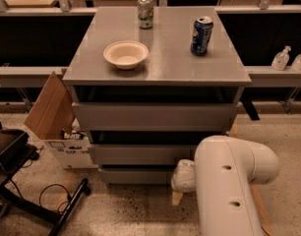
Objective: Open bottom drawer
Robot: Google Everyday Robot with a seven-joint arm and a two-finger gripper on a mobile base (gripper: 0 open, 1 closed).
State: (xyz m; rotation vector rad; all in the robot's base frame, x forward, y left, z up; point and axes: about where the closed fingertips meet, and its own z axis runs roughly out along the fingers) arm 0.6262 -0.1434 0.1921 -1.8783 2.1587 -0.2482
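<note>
The grey cabinet (155,53) has three drawer fronts. The bottom drawer (135,175) is the lowest and smallest-looking, a flat grey front just above the floor, standing out slightly less than the two above it. My white arm (229,181) comes in from the lower right. My gripper (178,191) is low at the right part of the bottom drawer's front, mostly hidden behind the white wrist (184,175). I cannot tell whether it touches the drawer.
On the cabinet top stand a white bowl (126,54), a green can (145,11) and a blue can (201,35). An open cardboard box (54,124) sits left of the cabinet. A black wheeled stand (22,181) is at lower left. Bottles (281,58) stand on the right shelf.
</note>
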